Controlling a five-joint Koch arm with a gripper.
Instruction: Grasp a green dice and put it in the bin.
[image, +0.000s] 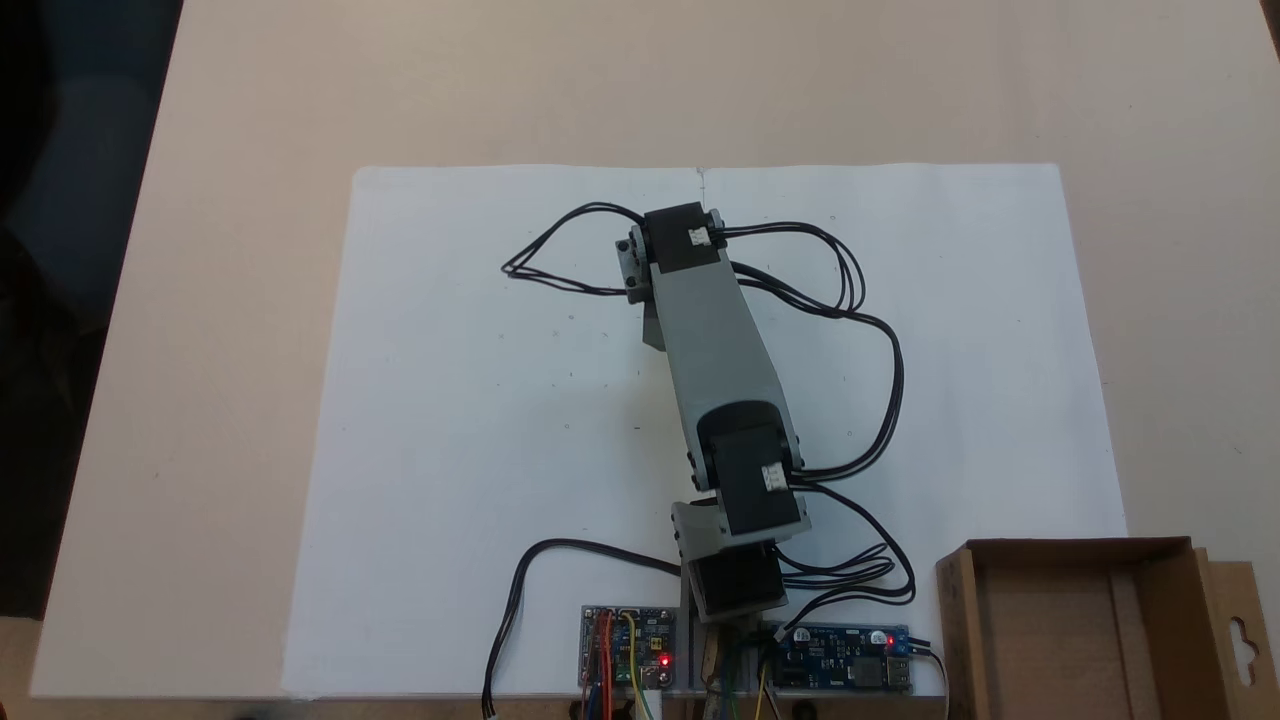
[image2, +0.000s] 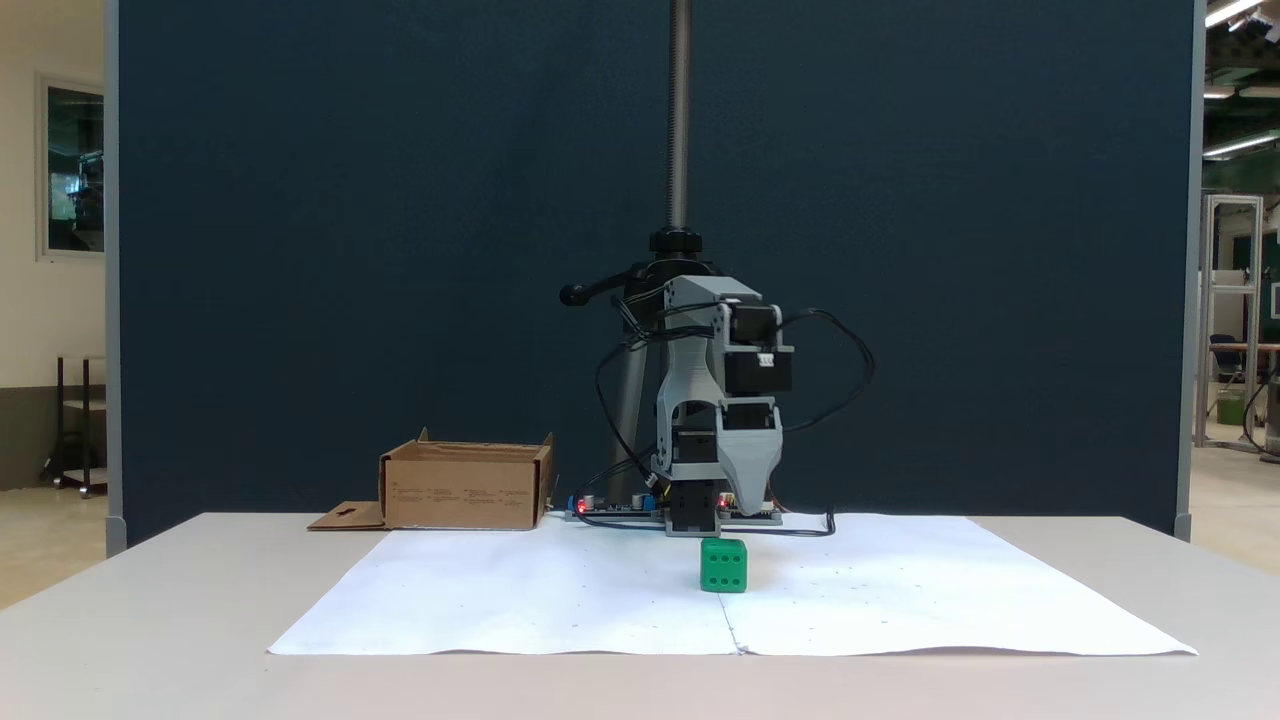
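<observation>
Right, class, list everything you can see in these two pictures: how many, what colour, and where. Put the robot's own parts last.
Green dice: one, bright green, on the white paper, below the hand.
Bin: one, brown cardboard, at the table's edge beside the robot's base.
Paper sheets: two, white, side by side on the table.
Table: one, beige, under everything.
Circuit boards: two, with red lights, at the arm's base.
Cables: several, black, looping along the arm.
Arm: one, grey and black.
Hand: one, grey, pointing down above the dice.
</observation>
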